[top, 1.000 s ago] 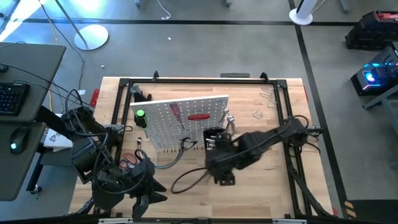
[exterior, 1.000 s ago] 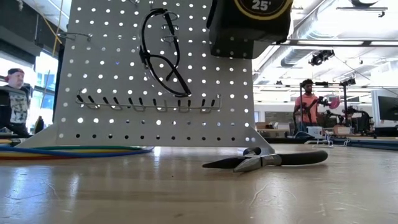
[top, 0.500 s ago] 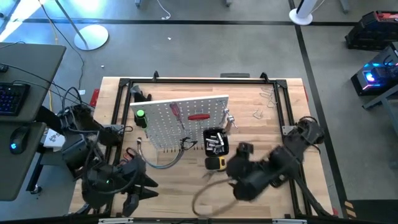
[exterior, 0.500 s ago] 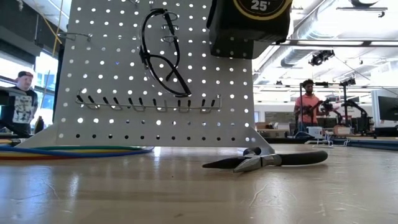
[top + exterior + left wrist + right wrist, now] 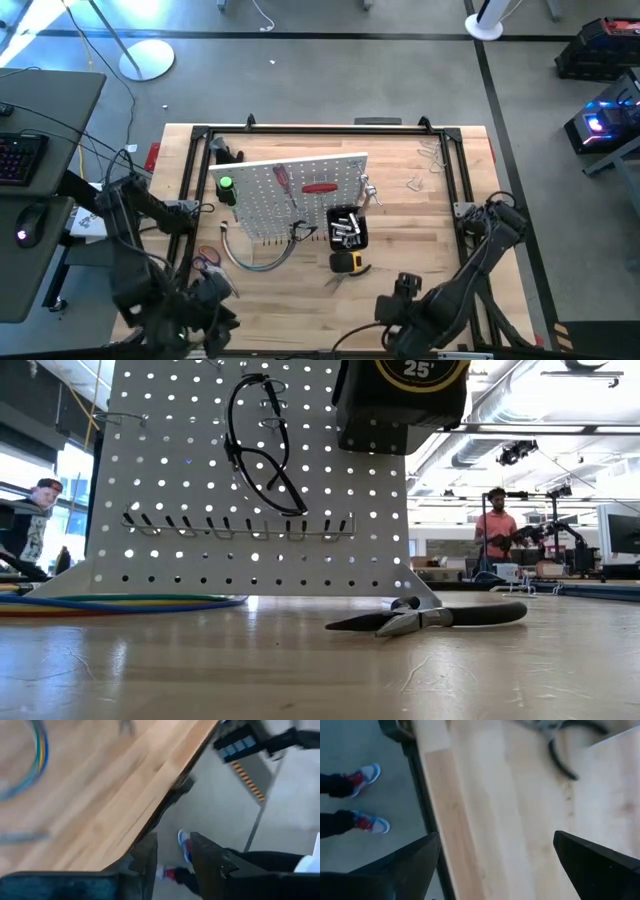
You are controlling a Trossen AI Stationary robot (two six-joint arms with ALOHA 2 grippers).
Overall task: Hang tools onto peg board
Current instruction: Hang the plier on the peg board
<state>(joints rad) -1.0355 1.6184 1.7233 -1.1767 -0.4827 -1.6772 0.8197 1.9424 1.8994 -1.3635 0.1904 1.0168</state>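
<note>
Peg board (image 5: 290,195) standing mid-table, bin (image 5: 347,228) on its right lower part, tape measure (image 5: 347,263) just near of the bin, pliers (image 5: 430,617) on the table (image 5: 420,220) beside it, cable bundle (image 5: 120,602) at the board's left foot, clamps (image 5: 425,165) far right, both arms at the near edge.

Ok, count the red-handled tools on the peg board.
2. A slim red-handled screwdriver hangs near the middle of the peg board; a second red handle lies sideways just right of it. Others may be hidden.
</note>
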